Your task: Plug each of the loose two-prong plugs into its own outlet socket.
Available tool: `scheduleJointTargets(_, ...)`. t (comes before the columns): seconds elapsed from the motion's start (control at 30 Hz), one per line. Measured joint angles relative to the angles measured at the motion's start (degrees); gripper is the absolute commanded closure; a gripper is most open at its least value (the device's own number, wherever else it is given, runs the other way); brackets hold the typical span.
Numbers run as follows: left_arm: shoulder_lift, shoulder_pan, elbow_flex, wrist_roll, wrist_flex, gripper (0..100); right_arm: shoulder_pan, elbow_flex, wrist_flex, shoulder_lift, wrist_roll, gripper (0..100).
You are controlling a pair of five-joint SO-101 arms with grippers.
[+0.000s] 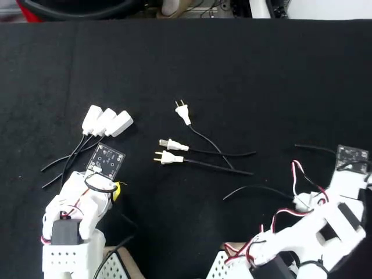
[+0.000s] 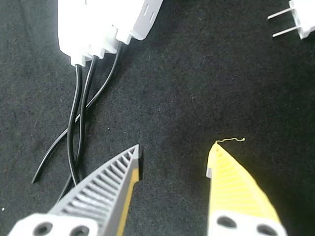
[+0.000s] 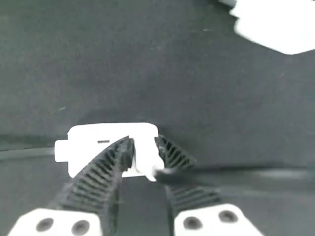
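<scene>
Three white outlet sockets [image 1: 107, 122] lie side by side at the left, black cords trailing from them; the left wrist view has them close ahead as sockets [image 2: 106, 22]. My left gripper [image 2: 174, 152] hovers open and empty just short of them, low at the left [image 1: 111, 187]. Three loose two-prong plugs lie mid-table: one [image 1: 182, 111] farther back, two [image 1: 173, 145] [image 1: 165, 157] stacked close; all three show their prongs. My right gripper [image 3: 142, 145] is shut on a white plug body [image 3: 98, 145] with a black cord, near the table's right [image 1: 302, 201]. Its prongs are hidden.
Black cords [image 1: 224, 160] from the plugs cross toward the right. Another cord [image 1: 256, 189] runs from the right gripper to the left, and a short one [image 1: 314, 148] lies beyond it. A black cloth [image 1: 261, 75] covers the table.
</scene>
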Motion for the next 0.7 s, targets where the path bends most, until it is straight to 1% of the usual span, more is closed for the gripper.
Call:
scheduleJointTargets(0.07,0.0,0.0,0.0,0.0,0.0,77,1.67,0.18,-2.64,0.0,0.26,98.7)
scheduleJointTargets(0.17,0.0,0.0,0.0,0.0,0.0,77,3.87,0.88,-5.19,0.09,2.55,98.7)
scheduleJointTargets(0.37,0.0,0.0,0.0,0.0,0.0,77,7.12,-1.23,-5.89,2.46,3.34,98.7)
scheduleJointTargets(0.53,0.0,0.0,0.0,0.0,0.0,77,9.76,-8.44,-5.89,11.25,3.08,98.7)
scheduleJointTargets(0.7,0.0,0.0,0.0,0.0,0.0,77,12.04,-20.13,-5.8,24.09,1.58,98.7)
